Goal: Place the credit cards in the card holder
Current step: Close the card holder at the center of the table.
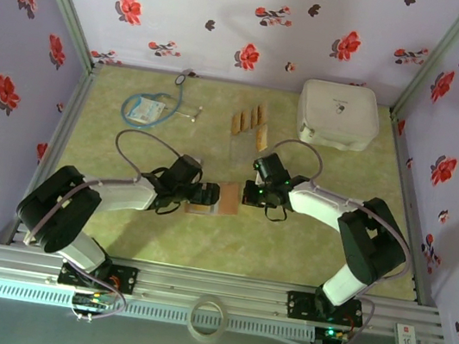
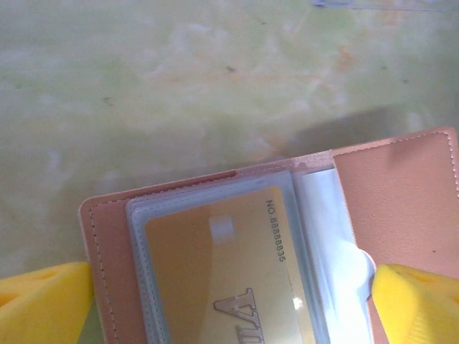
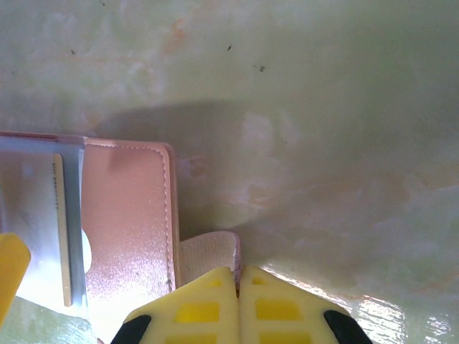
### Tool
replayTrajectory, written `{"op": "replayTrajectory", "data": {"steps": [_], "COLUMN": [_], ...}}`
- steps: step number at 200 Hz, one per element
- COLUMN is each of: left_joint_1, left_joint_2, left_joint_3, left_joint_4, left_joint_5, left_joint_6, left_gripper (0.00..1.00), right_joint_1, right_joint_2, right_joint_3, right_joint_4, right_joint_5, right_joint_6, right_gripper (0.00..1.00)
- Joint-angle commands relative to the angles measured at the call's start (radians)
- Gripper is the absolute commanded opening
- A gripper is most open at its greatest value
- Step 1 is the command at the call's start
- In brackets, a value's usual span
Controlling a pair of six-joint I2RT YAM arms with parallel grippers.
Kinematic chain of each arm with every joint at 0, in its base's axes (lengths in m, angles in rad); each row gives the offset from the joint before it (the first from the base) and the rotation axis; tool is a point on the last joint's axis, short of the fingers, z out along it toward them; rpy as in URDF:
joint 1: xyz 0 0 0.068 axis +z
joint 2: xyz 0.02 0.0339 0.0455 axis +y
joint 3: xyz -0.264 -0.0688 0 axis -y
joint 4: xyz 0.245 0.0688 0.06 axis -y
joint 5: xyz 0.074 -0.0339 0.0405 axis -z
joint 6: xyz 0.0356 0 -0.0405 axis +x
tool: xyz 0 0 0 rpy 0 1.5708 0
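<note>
Holder (image 1: 218, 198) open mid-table.
Your left gripper (image 2: 229, 271) stands wide apart astride it, a card (image 2: 208, 251) in its sleeve (image 2: 323, 229); your right gripper (image 3: 238, 276) is pinched together at its tab (image 3: 208, 251).

Green marbled table (image 1: 287, 251) — card holder (image 1: 225, 198) (open), credit cards (image 1: 249, 121), stethoscope (image 1: 151, 107), white case (image 1: 339, 115).

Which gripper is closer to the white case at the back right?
Right. The right gripper, shut, is at the card holder's right edge, nearer the white case behind it; the left gripper, open around the holder, is farther left.
</note>
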Motion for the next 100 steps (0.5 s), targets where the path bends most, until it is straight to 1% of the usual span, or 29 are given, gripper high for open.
{"op": "replayTrajectory", "data": {"steps": [1,60,100], "left_joint_1": [-0.011,-0.014,-0.049], "left_joint_2": [-0.044,-0.129,-0.137], "left_joint_3": [-0.005,-0.009,0.028], "left_joint_4": [0.069,0.076,0.096], "left_joint_5": [0.045,0.065,0.076], "left_joint_6": [-0.017,-0.031,-0.041], "left_gripper": [1.0,1.0,1.0], "right_joint_1": [-0.006,-0.004,-0.004], "right_joint_2": [0.006,0.023,0.018], "right_joint_3": [-0.014,-0.012,-0.017], "right_joint_4": [0.021,0.042,0.045], "right_joint_5": [-0.023,-0.037,-0.036], "right_joint_6": [0.024,0.033,0.035], "right_gripper": [0.0,0.0,0.0]}}
